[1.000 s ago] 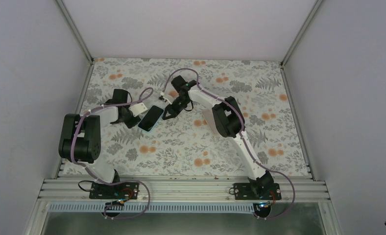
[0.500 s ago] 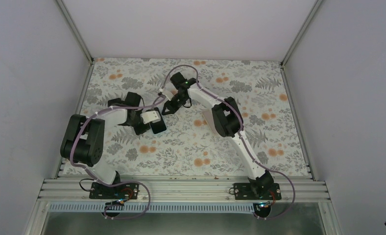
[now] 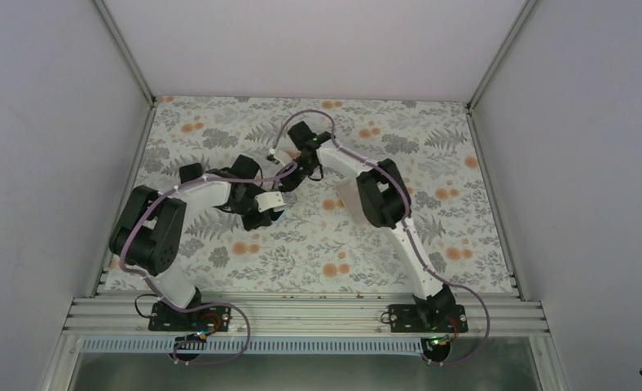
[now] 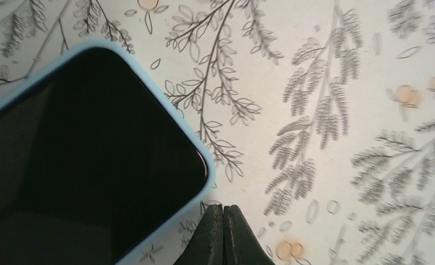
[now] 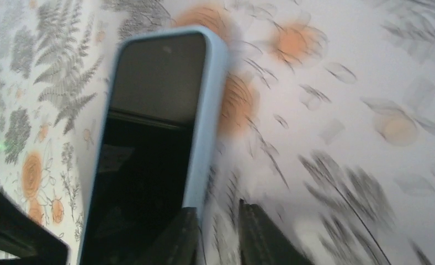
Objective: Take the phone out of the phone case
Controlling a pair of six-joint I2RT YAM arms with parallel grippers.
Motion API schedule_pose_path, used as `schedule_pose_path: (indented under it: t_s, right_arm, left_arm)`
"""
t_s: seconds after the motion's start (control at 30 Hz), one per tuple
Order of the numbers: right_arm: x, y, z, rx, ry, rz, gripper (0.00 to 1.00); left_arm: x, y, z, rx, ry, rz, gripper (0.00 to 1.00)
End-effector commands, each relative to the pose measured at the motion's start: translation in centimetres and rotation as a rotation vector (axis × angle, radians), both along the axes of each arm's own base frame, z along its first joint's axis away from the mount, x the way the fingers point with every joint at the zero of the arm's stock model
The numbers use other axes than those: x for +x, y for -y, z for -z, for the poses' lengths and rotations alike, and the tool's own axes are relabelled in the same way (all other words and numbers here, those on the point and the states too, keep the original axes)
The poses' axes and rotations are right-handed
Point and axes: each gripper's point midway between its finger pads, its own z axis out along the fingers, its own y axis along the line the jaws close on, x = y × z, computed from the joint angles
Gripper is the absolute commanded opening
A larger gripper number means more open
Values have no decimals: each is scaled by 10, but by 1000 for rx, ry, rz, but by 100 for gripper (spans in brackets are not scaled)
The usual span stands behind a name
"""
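The phone (image 4: 83,160) has a black screen and sits in a light blue case (image 4: 200,187), flat on the floral table. In the left wrist view my left gripper (image 4: 224,212) is shut and empty, its tips on the table just beside the case's rounded corner. In the right wrist view, which is blurred, the phone (image 5: 143,160) lies lengthwise in its case (image 5: 207,116). My right gripper (image 5: 216,221) is open by a narrow gap, its left finger at the case's right edge. In the top view the left gripper (image 3: 269,212) covers the phone, and the right gripper (image 3: 288,185) is just beyond it.
The floral table cover (image 3: 432,187) lies all around the arms. White walls and metal corner posts (image 3: 126,57) close in the back and sides. A purple cable (image 3: 305,118) loops over the right arm's wrist.
My left arm has swung right and now sits over the phone. The phone has shifted a little to the right and nearer. My right gripper has drawn back a little to the far side.
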Motion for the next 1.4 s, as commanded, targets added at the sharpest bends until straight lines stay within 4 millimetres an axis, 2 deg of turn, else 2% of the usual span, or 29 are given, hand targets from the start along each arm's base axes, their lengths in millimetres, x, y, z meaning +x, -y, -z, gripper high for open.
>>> schedule_pose_path:
  t_s: [0.0,0.03,0.07,0.1,0.13,0.17,0.23,0.27,0.33,0.43,0.57,0.67,0.73,0.8,1.03,1.23,1.3,1.37]
  right_arm:
    - [24,45,-20,-86,122,83,33]
    - [25,51,-27,-106,156,81,42]
    - [24,56,-33,-118,182,77,55]
    - [21,59,-41,-124,203,68,69]
    - [17,61,-44,-136,210,60,91]
    - [11,61,-48,-145,217,48,99]
    - [-1,59,-49,-191,230,31,100]
    - [-9,55,-49,-205,227,21,100]
    - [-18,47,-44,-246,235,35,100]
    - [-33,23,-34,-282,240,49,100]
    - [-44,1,-20,-351,306,87,100]
    - [-51,-12,-21,-347,328,103,100]
    - [-47,-14,-20,-376,362,137,100]
    - [-42,-12,-14,-410,391,164,100]
    - [-29,-9,-18,-438,481,199,100]
    - [-42,-13,1,-447,413,141,100]
    - [-49,-18,0,-422,380,126,100]
    - [-51,-22,-9,-386,363,127,100]
  left_arm:
    - [-4,6,-52,-79,50,2,2]
    - [-5,5,-64,-81,74,6,5]
    - [-7,3,-78,-87,100,10,13]
    - [-6,0,-92,-93,133,11,26]
    - [-4,-3,-108,-103,179,6,43]
    - [-1,-8,-124,-111,226,-6,61]
    - [11,-24,-154,-120,329,-56,92]
    - [21,-35,-164,-115,377,-103,99]
    - [47,-62,-183,-102,486,-223,100]
    - [81,-105,-198,-35,645,-417,100]
    - [101,-137,-197,21,745,-560,100]
    - [109,-154,-189,35,736,-627,100]
    - [112,-164,-183,42,727,-662,100]
    - [114,-173,-181,42,728,-699,100]
    - [111,-187,-179,14,724,-740,100]
    - [109,-189,-172,2,699,-737,100]
    - [108,-191,-171,8,695,-736,100]
    - [107,-193,-170,12,693,-732,100]
